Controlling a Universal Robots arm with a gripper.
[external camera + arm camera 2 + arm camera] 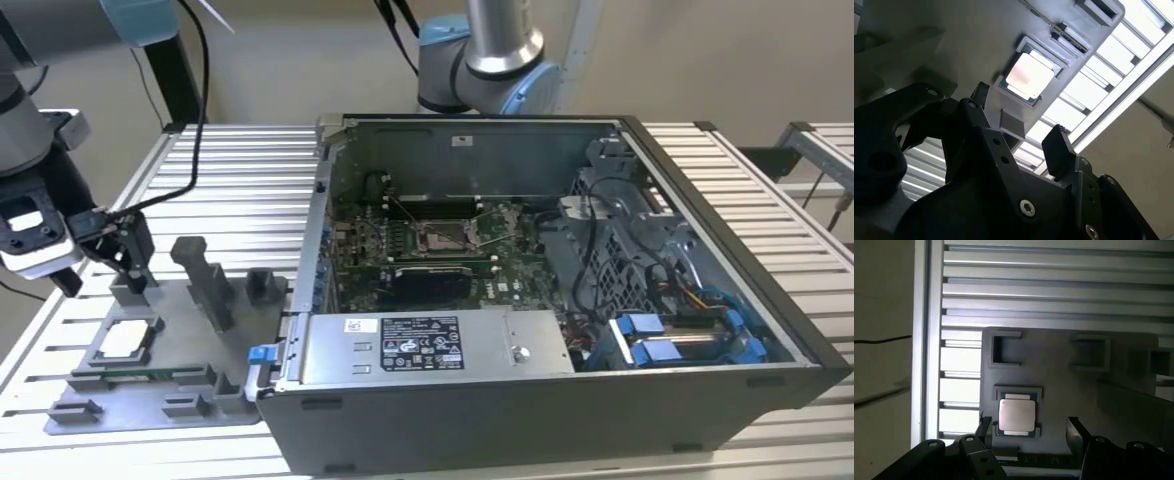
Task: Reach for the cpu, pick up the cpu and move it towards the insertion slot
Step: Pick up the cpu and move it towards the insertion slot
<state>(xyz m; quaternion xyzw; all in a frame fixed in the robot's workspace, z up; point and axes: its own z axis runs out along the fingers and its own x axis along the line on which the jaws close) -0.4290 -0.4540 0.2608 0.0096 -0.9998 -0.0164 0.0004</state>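
At exterior view's left, on slatted tabletop (pixel 227 150): grey tray (pixel 147 405) with upright fixture blocks (pixel 211 285). cpu (pixel 120 340) seated flat in square recess of tray, silvery top up. Gripper (pixel 96 268) positioned above tray's edge at exterior view's left, near cpu, not touching it; jaws spread wide, nothing held. In both wrist views, cpu (pixel 1029 76) (pixel 1016 414) seen beyond gripper (pixel 1019 122) (pixel 1029 430). Open computer case (pixel 534 400) placed beside tray; insertion slot (pixel 441 238) set in green board (pixel 360 250) inside, well apart from cpu.
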